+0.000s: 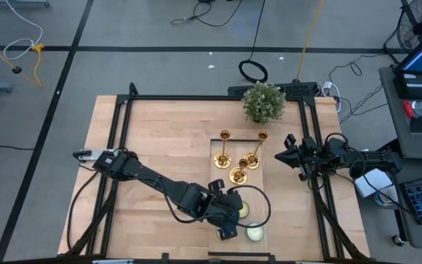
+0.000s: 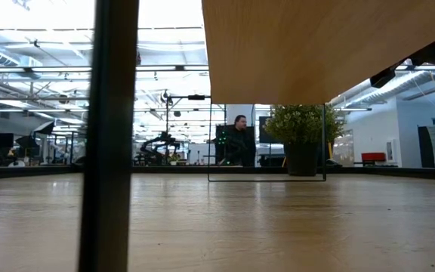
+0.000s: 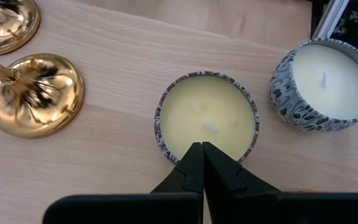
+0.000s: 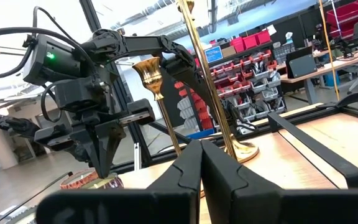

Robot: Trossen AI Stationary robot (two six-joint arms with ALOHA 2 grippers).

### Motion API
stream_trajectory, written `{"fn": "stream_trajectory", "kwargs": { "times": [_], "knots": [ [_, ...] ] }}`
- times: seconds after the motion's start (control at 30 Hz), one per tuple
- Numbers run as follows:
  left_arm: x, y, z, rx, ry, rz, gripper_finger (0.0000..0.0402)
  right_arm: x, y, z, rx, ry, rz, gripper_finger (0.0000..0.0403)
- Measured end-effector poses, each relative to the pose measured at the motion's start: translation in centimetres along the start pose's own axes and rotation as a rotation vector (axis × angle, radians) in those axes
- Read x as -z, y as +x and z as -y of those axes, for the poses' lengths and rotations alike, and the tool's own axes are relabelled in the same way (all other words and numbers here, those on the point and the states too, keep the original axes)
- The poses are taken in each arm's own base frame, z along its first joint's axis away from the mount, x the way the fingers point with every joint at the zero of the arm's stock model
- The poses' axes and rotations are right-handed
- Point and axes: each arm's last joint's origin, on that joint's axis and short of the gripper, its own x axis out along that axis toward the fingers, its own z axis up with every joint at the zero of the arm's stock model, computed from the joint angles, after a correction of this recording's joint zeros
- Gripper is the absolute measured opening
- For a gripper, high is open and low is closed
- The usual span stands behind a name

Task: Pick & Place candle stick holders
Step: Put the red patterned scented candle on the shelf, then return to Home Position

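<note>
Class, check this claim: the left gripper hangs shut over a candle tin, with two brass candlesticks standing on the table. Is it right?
Not quite: the high view shows three brass candlesticks, not two. The left gripper does hang shut over a candle tin.

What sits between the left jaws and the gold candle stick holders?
Left wrist view: an open patterned candle tin, then bare wood up to the nearest brass candlestick base.

Candle stick holders (image 3: 33,93) cut off, stems mostly unseen.
</note>
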Motion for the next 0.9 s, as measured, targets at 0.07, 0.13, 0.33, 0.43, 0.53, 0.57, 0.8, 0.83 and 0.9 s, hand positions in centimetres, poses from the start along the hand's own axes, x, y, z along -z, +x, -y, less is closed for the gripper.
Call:
{"fn": "stream_trajectory", "kwargs": {
  "times": [0.07, 0.13, 0.33, 0.43, 0.53, 0.57, 0.8, 0.83, 0.9],
  "knots": [
    [0.0, 0.0, 0.0, -0.003, 0.000, 0.002, 0.0000, 0.0, 0.0, 0.0, 0.000, 0.000, 0.000, 0.0004],
    [0.0, 0.0, 0.0, -0.005, 0.000, 0.003, 0.0000, 0.0, 0.0, 0.0, 0.000, 0.000, 0.000, 0.0004],
    [0.1, 0.0, 0.1, -0.006, -0.010, 0.005, 0.0000, 0.0, 0.0, 0.0, 0.000, 0.000, 0.000, 0.0004],
    [0.1, -0.2, 0.2, -0.025, -0.009, 0.019, 0.0000, 0.0, 0.0, 0.0, 0.000, 0.000, 0.000, 0.0004],
    [-0.3, -0.8, 0.3, -0.036, -0.015, 0.052, 0.0000, 0.0, 0.0, 0.0, 0.000, 0.000, 0.000, 0.0004],
    [-0.6, -1.0, 0.3, -0.039, -0.019, 0.067, 0.0000, 0.0, 0.0, 0.0, 0.000, 0.000, 0.000, 0.0004],
    [-1.2, -2.7, -0.1, -0.100, -0.024, 0.125, 0.0000, 0.0, 0.0, 0.0, 0.000, 0.000, -0.001, 0.0004],
    [-1.3, -2.9, -0.1, -0.117, -0.033, 0.141, 0.0000, 0.0, 0.0, 0.0, 0.000, 0.000, -0.001, 0.0004],
    [-1.6, -4.1, -0.2, -0.145, -0.059, 0.189, 0.0000, 0.0, 0.0, 0.0, 0.000, 0.000, 0.000, 0.0004]
  ]
}}
